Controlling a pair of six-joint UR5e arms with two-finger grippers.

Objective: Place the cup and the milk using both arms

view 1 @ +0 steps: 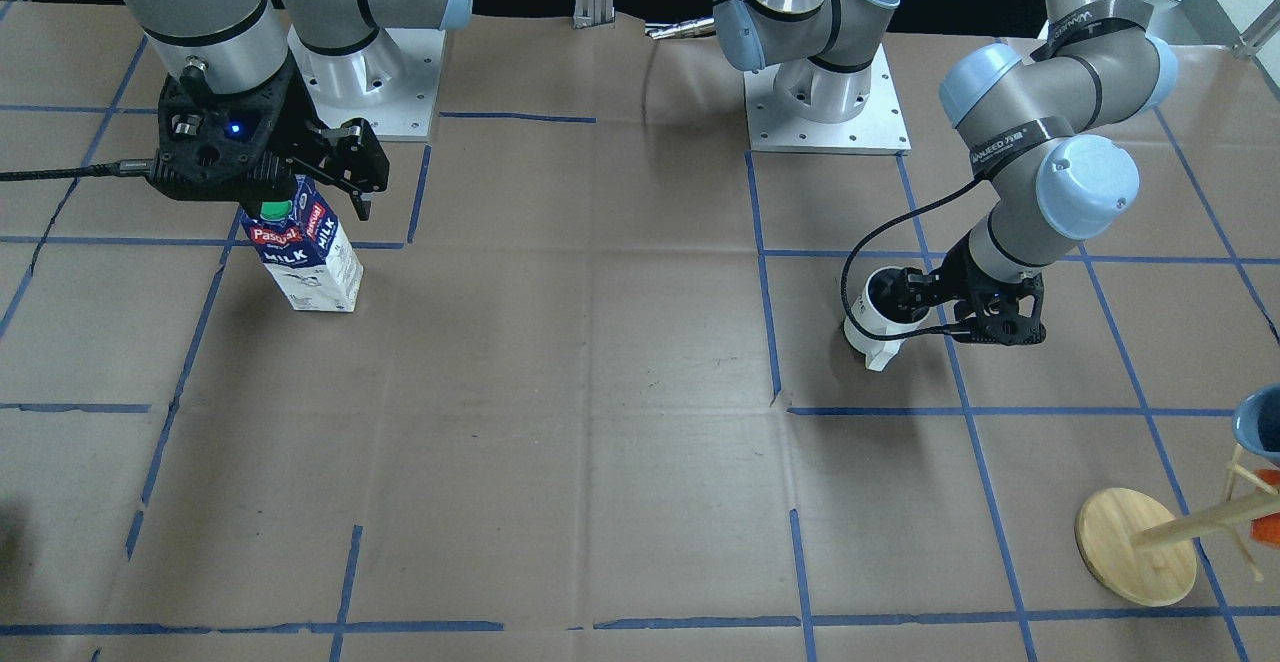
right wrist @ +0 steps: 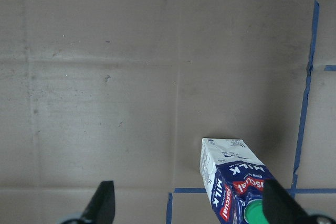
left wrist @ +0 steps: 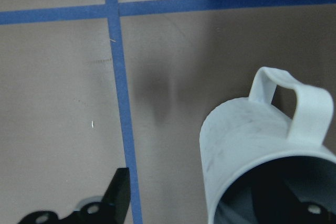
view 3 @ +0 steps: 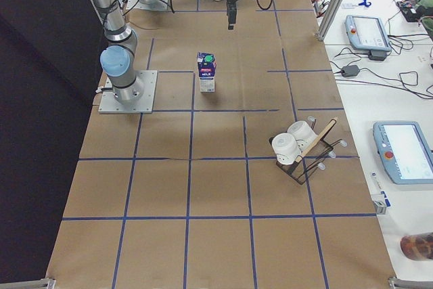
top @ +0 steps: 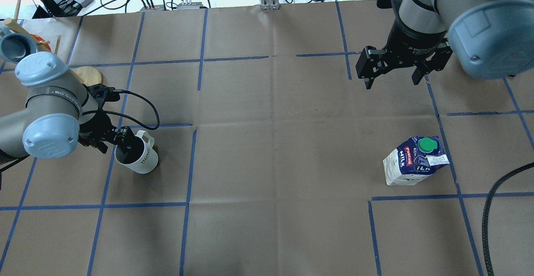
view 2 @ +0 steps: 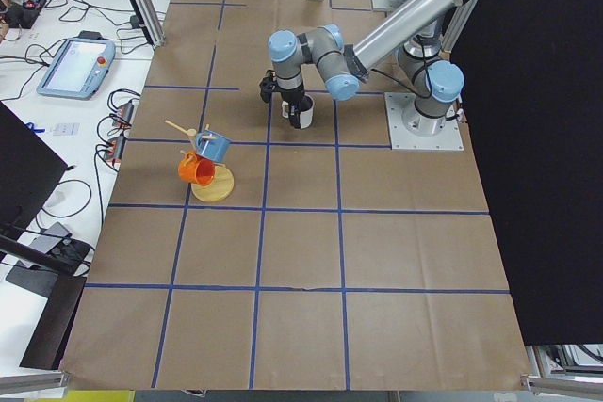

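Note:
The white cup [top: 144, 159] stands on the brown paper, its handle pointing away from my left arm; it also shows in the front view [view 1: 872, 327] and the left wrist view [left wrist: 247, 145]. My left gripper [top: 121, 140] is open at the cup's rim, with one finger inside the cup and the other finger [left wrist: 118, 198] outside, apart from the wall. The milk [top: 411, 163] stands upright with its green cap on top, also in the front view [view 1: 310, 262]. My right gripper [top: 393, 82] is open and empty, well above the carton [right wrist: 231, 182].
A wooden mug stand [view 1: 1140, 542] with a blue and an orange cup stands near my left arm. A rack with white cups [view 3: 298, 147] sits on the operators' side. A black cable [top: 492, 209] hangs at the right. Both arm base plates [view 1: 825, 112] are at the robot's edge.

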